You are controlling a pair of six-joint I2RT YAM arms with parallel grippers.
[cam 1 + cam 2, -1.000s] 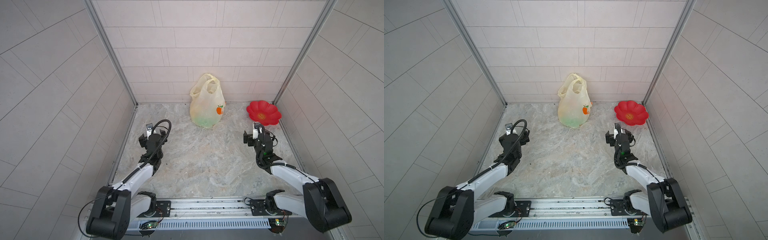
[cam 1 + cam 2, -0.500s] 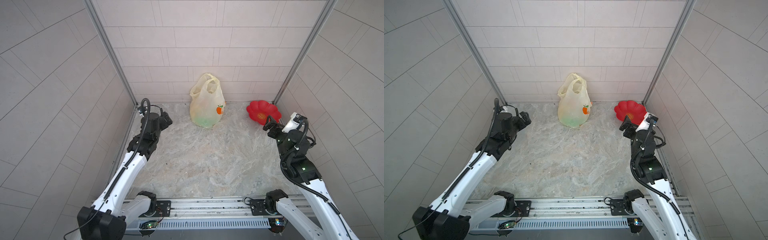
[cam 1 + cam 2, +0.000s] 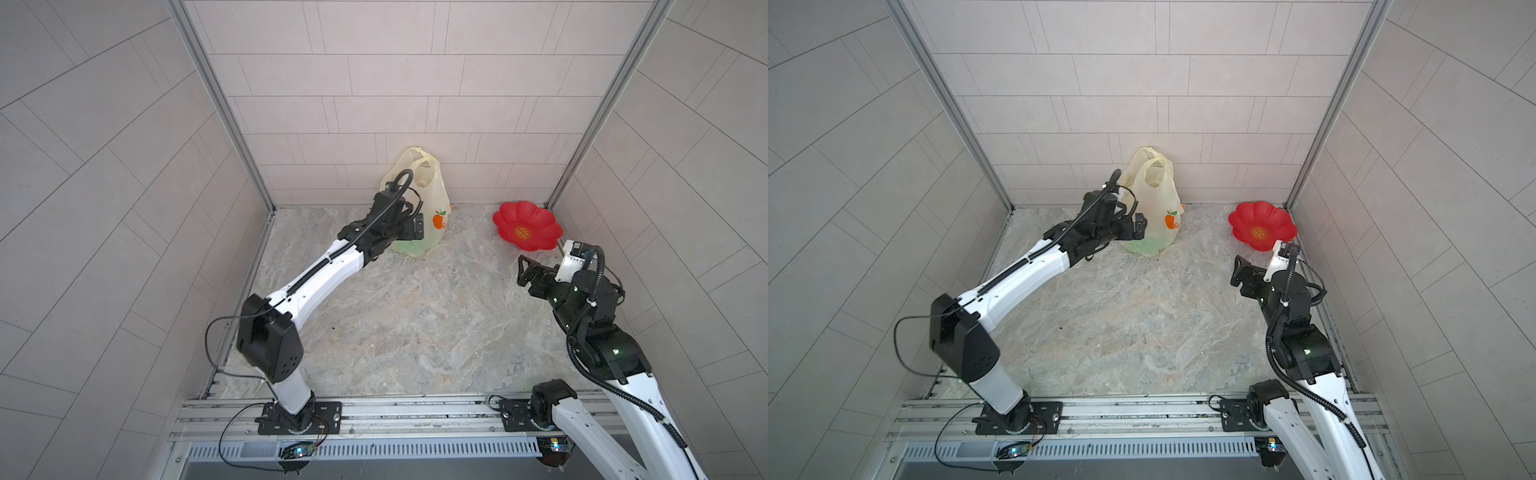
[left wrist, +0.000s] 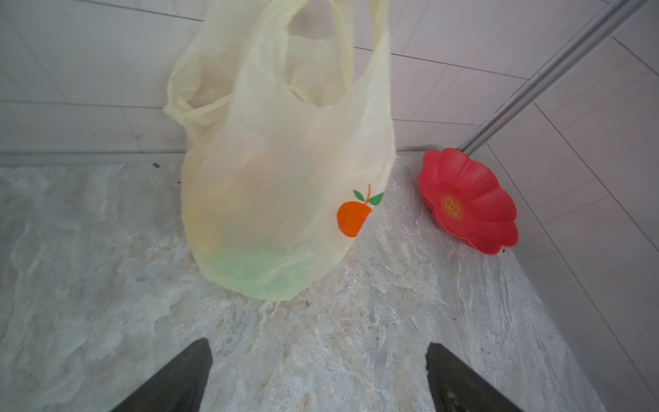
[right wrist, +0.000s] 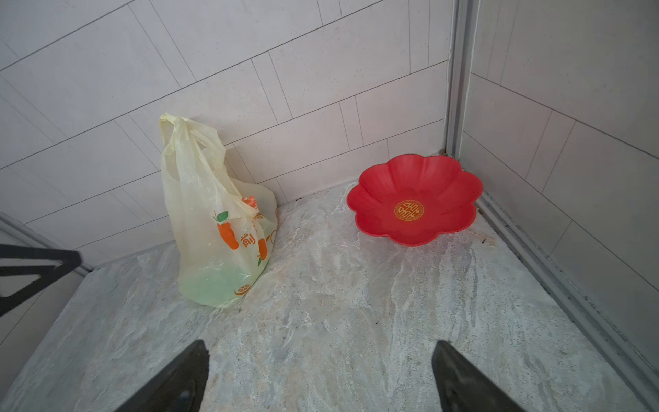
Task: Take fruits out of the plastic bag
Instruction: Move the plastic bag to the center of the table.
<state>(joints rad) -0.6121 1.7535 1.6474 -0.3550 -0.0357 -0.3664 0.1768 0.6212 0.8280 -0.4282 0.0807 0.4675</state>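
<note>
1. My right fingers (image 5: 178, 378), spread and empty, have risen from the rail side and hang short of the red plate (image 3: 540, 224).
2. My left fingers (image 4: 178, 374), also spread, have swung out just short of the plastic bag (image 3: 438, 199), not touching it.
3. One bag and one plate sit unmoved on the worktop by the back wall, so I judge unpacking hasn't begun.
4. The fruits (image 4: 256, 274) remain inside: green and orange blurs, uncountable.

Plastic bag (image 4: 285, 171): translucent pale yellow, orange fruit prints, upright on surface (image 3: 415, 316), loop handles up, left of red flower plate (image 3: 538, 224), apart. Fruits (image 4: 256, 274) inside: only green and faint orange blurs through film.
</note>
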